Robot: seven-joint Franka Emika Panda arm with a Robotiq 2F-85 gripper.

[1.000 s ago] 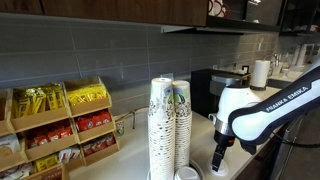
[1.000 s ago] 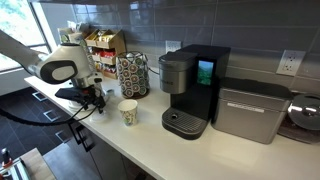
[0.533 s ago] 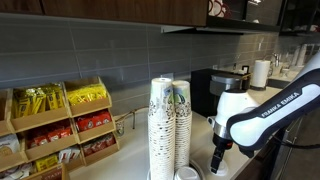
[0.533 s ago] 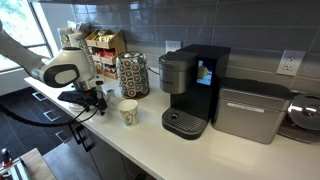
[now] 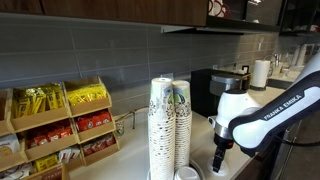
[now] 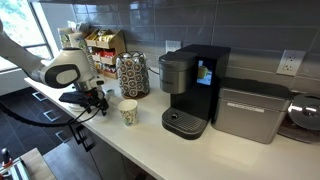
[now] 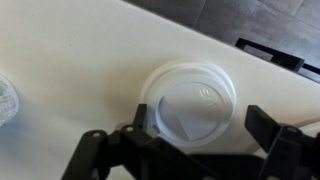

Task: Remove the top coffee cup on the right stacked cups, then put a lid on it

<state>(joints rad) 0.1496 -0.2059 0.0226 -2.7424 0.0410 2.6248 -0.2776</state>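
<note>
The fingers [image 7: 275, 130] stood wide apart and held nothing. They hung low over the lid [image 7: 188, 100], one on each side of it. The lid lay flat on the white bench [image 7: 60, 50], and I could not tell if the fingers touched it. The top coffee cup [image 6: 128, 112] stood alone on the bench, mouth up, just beside the fingers and to one side of the coffee machine [image 6: 190, 90]. The right stacked cups [image 5: 180, 120] stood tall away from the wall, beside the twin stack. I think the lid was the next thing to pick up. That could go wrong, because the lid was thin and low and the bench looked smooth. The fingers might slide over its rim, or push it along and not lift it. A hard squeeze might bend it. The little cup looked light, so a bump from the arm [image 5: 250, 110] could knock it over. The front edge of the bench was near the fingers in an exterior view, so a pushed lid might slip off there. There was bare bench between the fingers and the cup, and free room above it. The coffee machine crowded the wall side
</note>
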